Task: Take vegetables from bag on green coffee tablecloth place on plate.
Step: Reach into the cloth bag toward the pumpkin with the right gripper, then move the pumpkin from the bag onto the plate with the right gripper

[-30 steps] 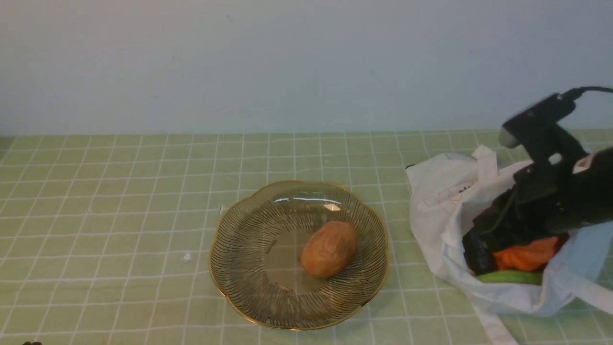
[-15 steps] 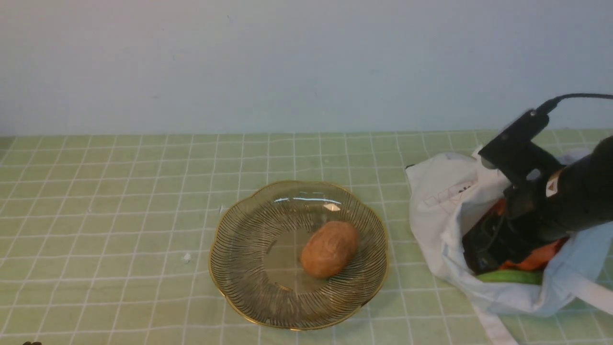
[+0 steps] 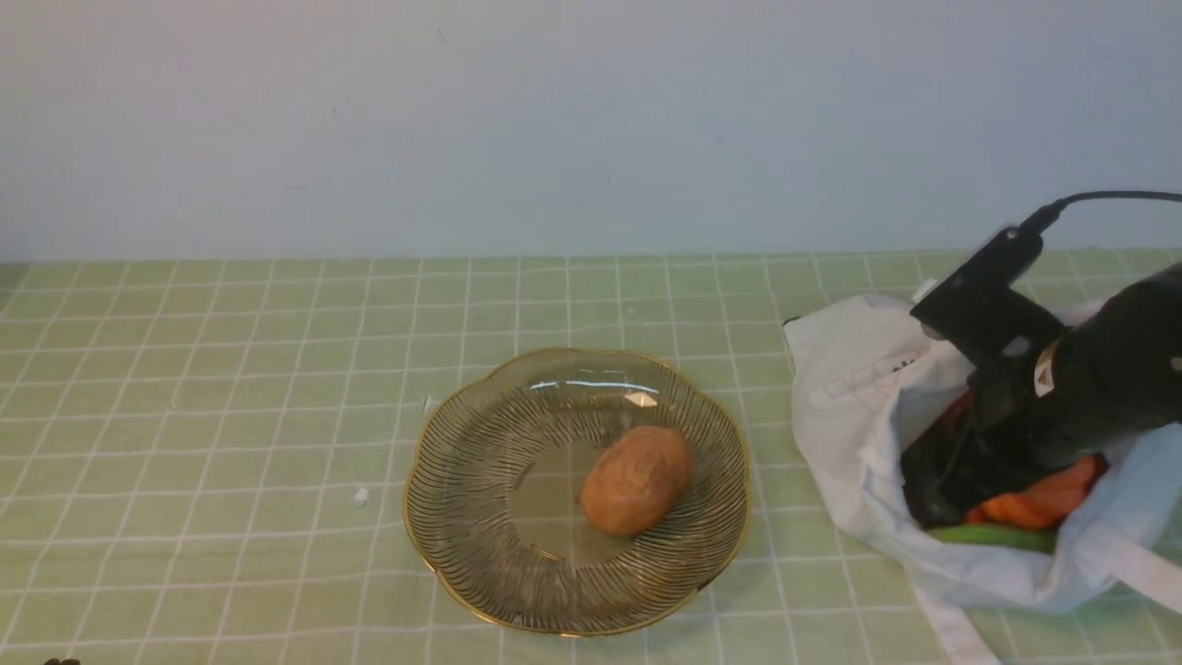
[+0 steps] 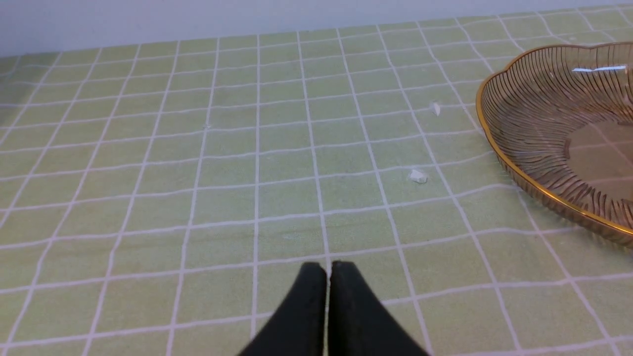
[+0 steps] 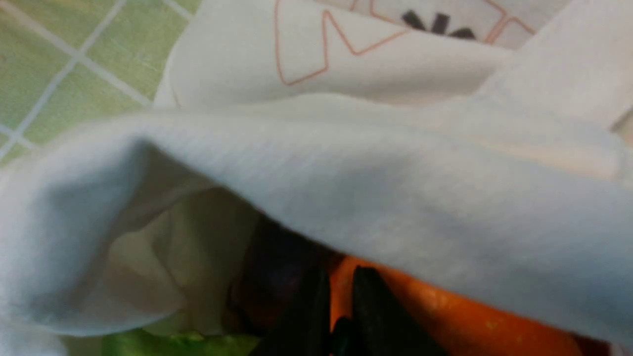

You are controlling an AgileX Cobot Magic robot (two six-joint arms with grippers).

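On the pale green checked tablecloth (image 3: pixel 231 388) stands the glass plate (image 3: pixel 416 480) with a brown potato (image 3: pixel 635 478) lying in it. The white bag (image 3: pixel 840 416) lies to its right, mouth open. An orange vegetable (image 3: pixel 1043 499) and a green one (image 3: pixel 993 536) show inside. My right gripper (image 5: pixel 339 291) reaches into the bag under its cloth edge, fingers nearly together with a sliver of the orange vegetable (image 5: pixel 445 316) between them. A dark vegetable (image 5: pixel 272 277) sits beside them. My left gripper (image 4: pixel 329 269) hovers shut and holds nothing, over bare cloth, left of the plate (image 4: pixel 499 148).
Small white scraps (image 3: pixel 360 496) lie on the cloth left of the plate. A bag strap (image 3: pixel 951 628) trails toward the front edge. A plain wall runs along the back of the table.
My right arm has dropped lower and shifted left, pushing deeper into the bag's mouth. The potato, plate and left gripper have not moved.
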